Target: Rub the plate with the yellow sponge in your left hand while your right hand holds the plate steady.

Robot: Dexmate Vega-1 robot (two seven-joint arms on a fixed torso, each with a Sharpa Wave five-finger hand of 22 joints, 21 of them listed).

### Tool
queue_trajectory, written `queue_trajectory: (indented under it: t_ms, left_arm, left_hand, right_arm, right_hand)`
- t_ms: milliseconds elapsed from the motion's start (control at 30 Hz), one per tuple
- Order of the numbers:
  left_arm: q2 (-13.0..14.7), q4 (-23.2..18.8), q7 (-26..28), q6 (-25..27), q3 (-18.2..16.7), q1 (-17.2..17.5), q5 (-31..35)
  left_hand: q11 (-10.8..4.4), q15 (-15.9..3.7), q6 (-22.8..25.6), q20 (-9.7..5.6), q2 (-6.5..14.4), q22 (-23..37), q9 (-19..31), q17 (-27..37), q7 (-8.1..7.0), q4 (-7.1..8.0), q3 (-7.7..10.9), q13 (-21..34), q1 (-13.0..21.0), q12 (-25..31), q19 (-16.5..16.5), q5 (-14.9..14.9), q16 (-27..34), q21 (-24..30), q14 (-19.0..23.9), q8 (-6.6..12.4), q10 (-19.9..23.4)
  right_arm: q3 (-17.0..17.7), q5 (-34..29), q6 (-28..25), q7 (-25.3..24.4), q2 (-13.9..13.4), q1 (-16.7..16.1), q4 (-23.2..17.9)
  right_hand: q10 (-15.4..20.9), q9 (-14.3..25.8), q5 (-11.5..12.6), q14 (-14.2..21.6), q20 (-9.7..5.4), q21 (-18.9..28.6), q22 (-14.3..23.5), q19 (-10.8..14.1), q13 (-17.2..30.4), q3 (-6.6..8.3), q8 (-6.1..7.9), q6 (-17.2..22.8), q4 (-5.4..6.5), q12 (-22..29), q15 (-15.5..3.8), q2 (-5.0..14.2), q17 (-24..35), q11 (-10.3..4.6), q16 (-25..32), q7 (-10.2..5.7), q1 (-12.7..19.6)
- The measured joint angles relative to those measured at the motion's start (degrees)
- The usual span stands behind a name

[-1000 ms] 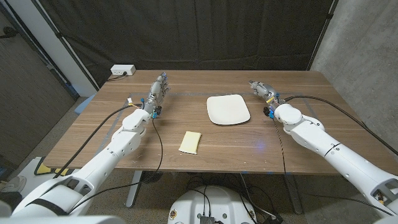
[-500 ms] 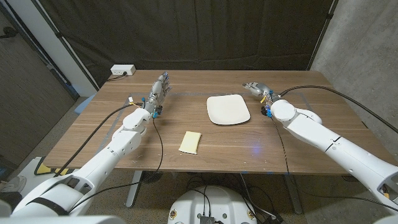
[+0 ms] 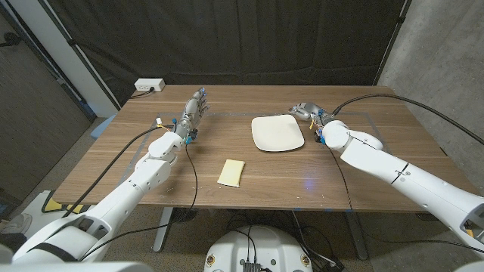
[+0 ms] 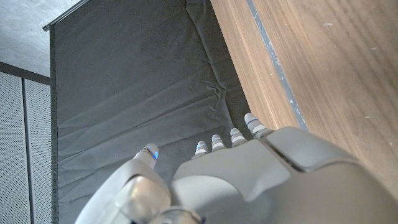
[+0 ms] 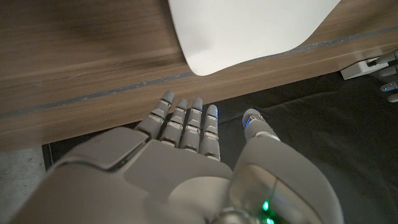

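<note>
Two things concern us: the soft, light yellow sponge (image 3: 232,172) at lower centre of the counter (image 3: 265,177), best pinched across its sides, and the stiff, slippery plate (image 3: 277,132) above it, while both hands, left hand (image 3: 193,111) and right hand (image 3: 305,110), hold nothing, fingers extended.

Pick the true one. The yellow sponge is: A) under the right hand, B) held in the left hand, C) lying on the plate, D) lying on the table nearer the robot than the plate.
D: the yellow sponge lies on bare table, apart from the plate and both hands.
</note>
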Motion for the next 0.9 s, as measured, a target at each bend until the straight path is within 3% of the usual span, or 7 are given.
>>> queue_trajectory:
  t_ms: [133, 367, 433, 667, 900]
  left_arm:
    - [0.4, -0.7, -0.1, 0.1, -0.1, 0.4, -0.1]
    - [1.2, -1.8, -0.3, 0.2, -0.4, 1.2, -0.2]
    - [1.4, -2.1, -0.5, 0.3, -0.4, 1.4, -0.3]
    - [2.0, -2.9, -1.0, 0.4, -0.5, 1.7, -0.4]
    - [2.4, -3.2, -2.1, 0.6, -0.2, 1.5, -0.3]
  left_hand:
    - [0.0, 0.0, 0.0, 0.0, 0.0, 0.0, 0.0, 0.0, 0.0, 0.0, 0.0, 0.0, 0.0, 0.0, 0.0, 0.0, 0.0, 0.0, 0.0, 0.0, 0.0]
    - [0.21, 0.0, 0.0, 0.0, 0.0, 0.0, 0.0, 0.0, 0.0, 0.0, 0.0, 0.0, 0.0, 0.0, 0.0, 0.0, 0.0, 0.0, 0.0, 0.0, -0.2]
    - [0.21, 0.0, 0.0, 0.0, 0.0, 0.0, 0.0, 0.0, 0.0, 0.0, 0.0, 0.0, 0.0, 0.0, 0.0, 0.0, 0.0, 0.0, 0.0, 0.0, -0.2]
    - [0.21, 0.0, 0.0, 0.01, 0.0, 0.0, 0.0, 0.0, 0.0, 0.0, 0.0, 0.0, 0.0, 0.0, 0.0, 0.0, 0.0, 0.0, 0.0, 0.0, -0.2]
    - [0.21, -0.23, 0.0, 0.0, 0.0, 0.0, 0.0, 0.0, 0.0, 0.0, 0.0, 0.0, 0.0, 0.0, 0.6, 0.0, 0.0, 0.0, -0.2, 0.0, -0.2]
  right_arm:
    - [-2.0, -3.0, -3.0, 0.8, -0.1, 0.6, -1.6]
    - [-3.8, -7.6, -7.5, 2.5, -0.2, 1.1, -3.1]
    - [-6.2, -9.0, -9.0, 3.3, -0.4, 2.1, -4.7]
    - [-9.5, -13.3, -13.3, 6.9, -0.8, 3.5, -6.5]
    - [-12.2, -16.3, -16.1, 9.7, -1.2, 4.6, -7.9]
  right_hand:
    - [1.0, 0.0, 0.0, 0.8, -0.16, 0.2, 0.0, 0.6, 0.0, 0.39, 0.11, 1.0, 0.04, 0.2, -0.76, 0.31, 0.1, -0.22, 0.0, -0.19, 0.3]
    - [2.0, 0.0, 0.4, 1.2, -0.45, 0.4, 0.3, 1.3, 0.0, 3.96, 0.11, 3.1, -0.49, 0.2, -1.25, 1.61, 0.0, -0.74, 0.0, -0.92, 3.8]
    - [2.4, 0.0, 0.4, 1.5, -0.69, 0.7, 0.3, 1.5, 0.0, 4.36, 0.11, 3.8, -0.55, 0.2, -1.11, 1.75, 0.1, -0.86, 0.0, -0.9, 4.0]
    - [4.4, 0.0, 0.4, 1.8, -1.0, 0.9, 0.3, 1.8, -0.3, 5.33, 0.11, 6.2, 0.42, 0.2, -1.24, 1.44, 0.4, -1.18, 0.0, -1.2, 4.3]
    - [6.5, 0.0, 0.4, 2.5, -1.31, 1.3, 0.5, 2.1, -0.3, 6.38, 0.49, 7.7, 1.48, 0.7, -1.21, 1.77, 0.6, -2.7, 0.0, -1.43, 4.6]
